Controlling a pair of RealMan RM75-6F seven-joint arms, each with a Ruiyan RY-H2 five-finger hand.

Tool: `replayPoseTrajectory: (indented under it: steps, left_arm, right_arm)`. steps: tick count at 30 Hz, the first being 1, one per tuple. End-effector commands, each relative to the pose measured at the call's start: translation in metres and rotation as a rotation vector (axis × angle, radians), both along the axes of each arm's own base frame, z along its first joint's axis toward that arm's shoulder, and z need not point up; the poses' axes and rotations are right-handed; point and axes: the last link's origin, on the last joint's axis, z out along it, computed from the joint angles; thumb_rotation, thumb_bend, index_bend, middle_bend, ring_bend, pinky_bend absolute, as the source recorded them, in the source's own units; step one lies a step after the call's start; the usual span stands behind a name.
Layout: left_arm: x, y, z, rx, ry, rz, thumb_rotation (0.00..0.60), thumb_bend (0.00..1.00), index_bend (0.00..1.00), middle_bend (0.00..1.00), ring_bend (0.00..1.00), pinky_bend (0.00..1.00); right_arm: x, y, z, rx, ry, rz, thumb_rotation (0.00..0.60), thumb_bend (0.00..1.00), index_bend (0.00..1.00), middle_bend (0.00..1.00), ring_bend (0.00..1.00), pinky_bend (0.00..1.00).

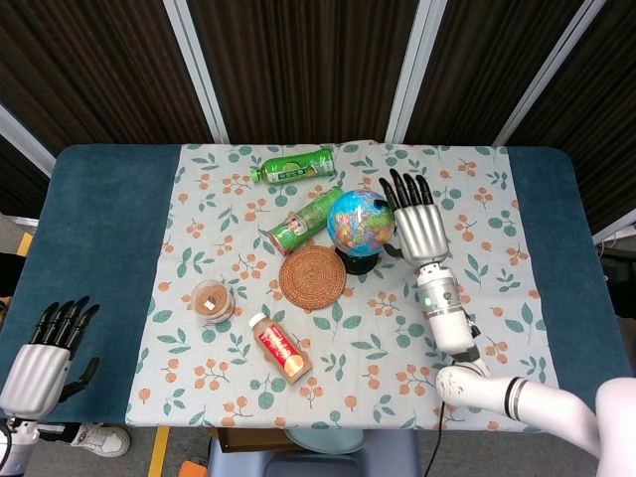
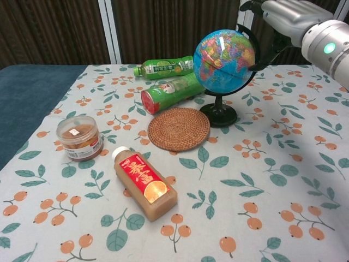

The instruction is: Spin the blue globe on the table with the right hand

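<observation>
The blue globe point(image 1: 360, 221) point(image 2: 225, 60) stands upright on its black base near the middle of the floral cloth. My right hand point(image 1: 417, 221) point(image 2: 286, 15) is just to the globe's right, fingers straight and spread, holding nothing; in the chest view its thumb lies close to the globe's black arc, and contact is unclear. My left hand point(image 1: 45, 356) hangs low at the table's near left corner, off the cloth, fingers apart and empty.
A woven round coaster point(image 1: 312, 277) lies in front of the globe. Two green bottles point(image 1: 291, 167) point(image 1: 304, 220) lie on their sides behind and left of it. A small lidded tub point(image 1: 212, 301) and a red-labelled drink bottle point(image 1: 279, 348) lie nearer the front.
</observation>
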Motion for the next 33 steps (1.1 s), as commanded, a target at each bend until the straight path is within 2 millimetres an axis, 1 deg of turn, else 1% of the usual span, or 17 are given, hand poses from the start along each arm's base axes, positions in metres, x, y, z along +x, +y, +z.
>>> replayPoseTrajectory:
  steps: [1,13,16,19,23,26,29,33]
  left_arm:
    - [-0.001,0.001,-0.001,-0.001,0.005,0.005,0.6,0.42,0.0,0.0,0.0,0.0]
    - [-0.006,0.008,-0.003,0.001,0.019,0.034,0.6,0.42,0.0,0.0,0.0,0.0]
    - [-0.007,0.01,-0.003,0.0,0.019,0.041,0.6,0.42,0.0,0.0,0.0,0.0]
    - [-0.008,0.01,-0.002,0.005,0.017,0.043,0.6,0.42,0.0,0.0,0.0,0.0]
    - [-0.008,0.01,-0.003,0.0,0.015,0.048,0.6,0.42,0.0,0.0,0.0,0.0]
    - [-0.005,0.008,-0.003,-0.004,0.013,0.036,0.6,0.42,0.0,0.0,0.0,0.0]
    - [-0.004,0.006,-0.004,-0.009,0.009,0.029,0.6,0.42,0.0,0.0,0.0,0.0]
    - [-0.003,0.005,-0.004,-0.012,0.001,0.032,0.6,0.42,0.0,0.0,0.0,0.0]
  right_arm:
    - [-0.004,-0.005,-0.001,0.0,0.009,-0.011,0.6,0.21,0.0,0.0,0.0,0.0]
    - [-0.02,-0.026,-0.008,-0.015,0.061,-0.054,0.6,0.21,0.0,0.0,0.0,0.0]
    - [-0.024,-0.03,-0.003,-0.034,0.094,-0.04,0.6,0.21,0.0,0.0,0.0,0.0]
    - [-0.031,-0.029,0.008,-0.059,0.113,-0.025,0.6,0.21,0.0,0.0,0.0,0.0]
    - [-0.046,-0.015,0.023,-0.02,0.092,-0.018,0.6,0.21,0.0,0.0,0.0,0.0]
    - [-0.056,0.006,0.038,-0.002,0.103,0.015,0.6,0.21,0.0,0.0,0.0,0.0]
    - [-0.059,0.025,0.046,0.03,0.067,0.041,0.6,0.21,0.0,0.0,0.0,0.0]
    - [-0.056,0.041,0.049,0.072,0.033,0.078,0.6,0.21,0.0,0.0,0.0,0.0]
